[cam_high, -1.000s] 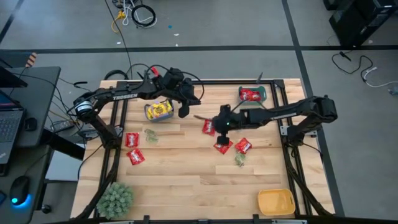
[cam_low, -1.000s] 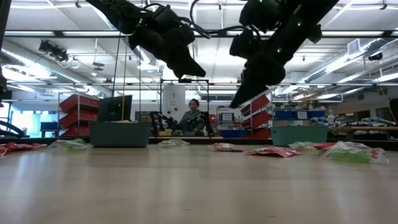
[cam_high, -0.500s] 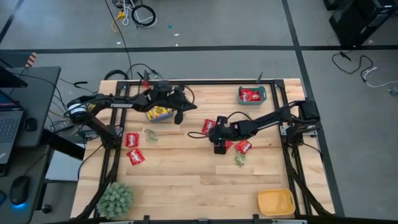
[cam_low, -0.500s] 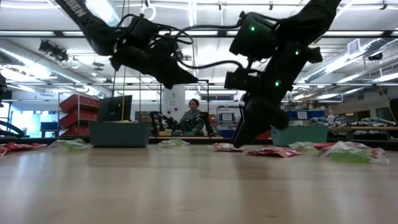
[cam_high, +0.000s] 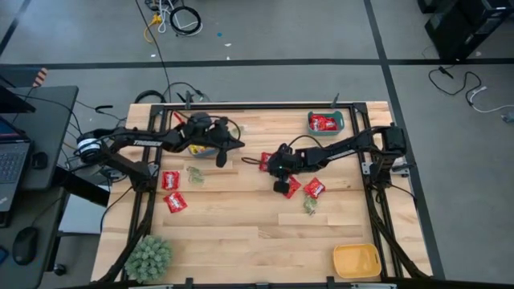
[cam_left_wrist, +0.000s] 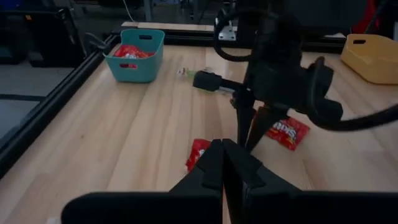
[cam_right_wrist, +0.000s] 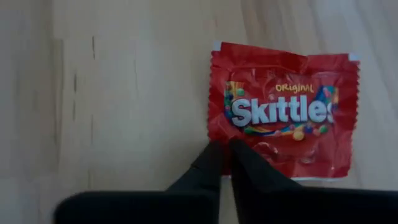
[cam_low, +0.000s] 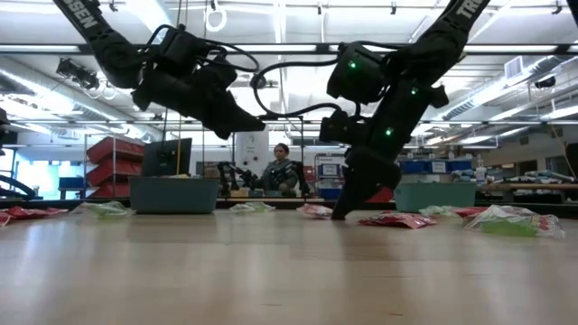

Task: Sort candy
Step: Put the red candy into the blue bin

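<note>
Red candy packets lie flat on the wood: one [cam_high: 264, 163] under my right gripper [cam_high: 270, 161], two beside it [cam_high: 291, 187] [cam_high: 314, 189], and two on the left [cam_high: 170, 180]. Pale green packets [cam_high: 195, 173] [cam_high: 309, 207] lie among them. Yellow packets fill a teal bin [cam_high: 206, 144], and red ones fill another teal bin [cam_high: 325, 122]. My right gripper [cam_right_wrist: 224, 145] is shut on the red Skittles packet [cam_right_wrist: 286, 112], down at the table top [cam_low: 340, 213]. My left gripper [cam_high: 222, 156] [cam_left_wrist: 222, 145] is shut and empty, and hangs above the table next to the yellow-filled bin. My right gripper has the red packet by its edge near one corner [cam_right_wrist: 216, 138], pinched between the two fingertips. The fingers come from above, slanting down. The packet lies flat on the table.
A yellow-orange bin [cam_high: 356, 259] sits at the near right corner and a fuzzy green plant [cam_high: 148, 255] at the near left corner. A black frame rail [cam_high: 241, 105] runs around the table. A person [cam_low: 282, 171] sits far behind the table.
My right gripper has come down from well above the table onto the red packet. My left gripper has sunk lower and drawn back toward the left edge.
</note>
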Tool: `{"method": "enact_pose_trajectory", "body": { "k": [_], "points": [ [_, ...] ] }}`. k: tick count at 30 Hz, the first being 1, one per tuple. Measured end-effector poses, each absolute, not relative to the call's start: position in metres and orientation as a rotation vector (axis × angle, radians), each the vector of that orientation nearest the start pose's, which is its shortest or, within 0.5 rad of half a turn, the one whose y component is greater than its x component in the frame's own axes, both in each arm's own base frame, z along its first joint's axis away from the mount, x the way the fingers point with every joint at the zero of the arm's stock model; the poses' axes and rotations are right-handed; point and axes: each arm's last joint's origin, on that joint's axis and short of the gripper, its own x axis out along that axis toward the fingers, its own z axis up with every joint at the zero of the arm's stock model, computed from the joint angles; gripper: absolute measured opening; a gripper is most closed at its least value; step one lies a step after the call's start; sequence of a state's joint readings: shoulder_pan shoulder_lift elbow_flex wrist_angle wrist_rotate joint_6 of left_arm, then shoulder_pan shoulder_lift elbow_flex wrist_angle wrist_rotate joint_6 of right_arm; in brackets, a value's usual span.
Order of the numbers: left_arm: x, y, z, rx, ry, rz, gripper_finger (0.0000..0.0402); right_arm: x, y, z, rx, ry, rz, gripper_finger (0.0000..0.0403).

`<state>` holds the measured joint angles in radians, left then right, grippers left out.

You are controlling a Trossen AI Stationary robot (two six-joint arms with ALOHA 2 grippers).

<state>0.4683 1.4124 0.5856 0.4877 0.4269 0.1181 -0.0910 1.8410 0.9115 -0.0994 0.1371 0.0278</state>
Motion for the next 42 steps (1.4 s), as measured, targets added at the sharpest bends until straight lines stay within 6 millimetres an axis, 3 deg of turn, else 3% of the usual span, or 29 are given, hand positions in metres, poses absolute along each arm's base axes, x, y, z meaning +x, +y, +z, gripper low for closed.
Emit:
{"method": "enact_pose_trajectory", "body": {
  "k": [7,18,22,25,35,42],
  "points": [
    [0.248,0.113,0.186,-0.055,0.318,0.040,0.0001,0.330,-0.035,0.126,-0.021,1.037,-0.211,0.0001],
    [0.243,0.110,0.182,-0.052,0.264,0.045,0.0001,0.314,-0.033,0.179,-0.011,0.956,-0.277,0.0000],
    [0.243,0.110,0.182,-0.052,0.264,0.045,0.0001,0.316,-0.034,0.180,0.040,0.925,-0.293,0.0007],
    [0.243,0.110,0.182,-0.057,0.265,0.046,0.0001,0.322,-0.037,0.172,0.075,0.911,-0.294,0.0031],
    [0.243,0.108,0.181,-0.059,0.274,0.028,0.0001,0.336,-0.058,0.139,0.102,0.912,-0.335,0.0178],
    [0.243,0.105,0.178,-0.071,0.302,0.019,0.0001,0.339,-0.071,0.123,0.122,0.917,-0.373,0.0257]
  ]
}}
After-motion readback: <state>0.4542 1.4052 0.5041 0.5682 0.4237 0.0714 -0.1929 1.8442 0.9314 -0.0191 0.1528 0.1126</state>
